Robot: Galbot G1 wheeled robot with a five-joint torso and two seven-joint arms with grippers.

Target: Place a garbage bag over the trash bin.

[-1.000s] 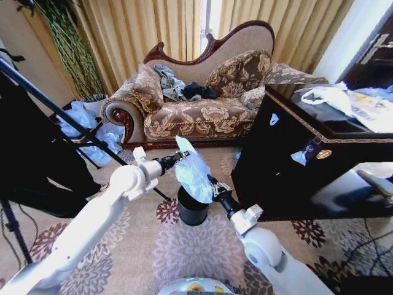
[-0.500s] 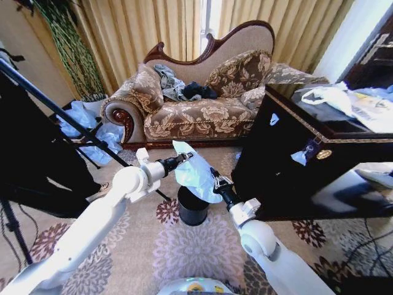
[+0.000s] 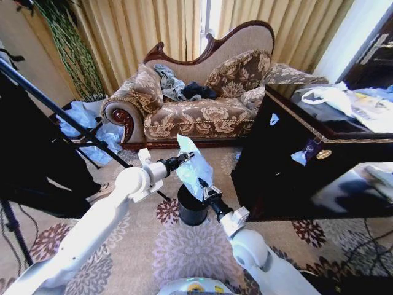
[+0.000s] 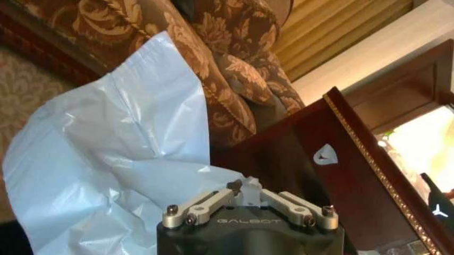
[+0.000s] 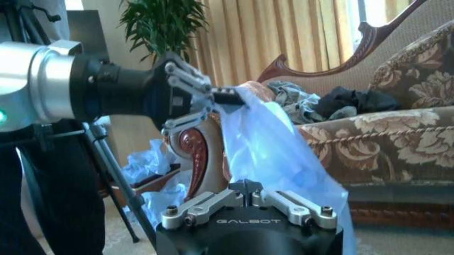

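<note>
Right gripper (image 3: 202, 182) has swung inward; both it and left gripper (image 3: 191, 155) clench garbage bag (image 3: 193, 167) above trash bin (image 3: 191, 209).

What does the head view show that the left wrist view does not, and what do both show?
Head view alone: the small black cylindrical trash bin on the carpet, below the bag, and the right pincer shut on the bag's lower edge. Both: the pale patch on the dark glossy cabinet, seen closer in the left wrist view, and the thin pale blue plastic garbage bag, gripped by the left pincer.
</note>
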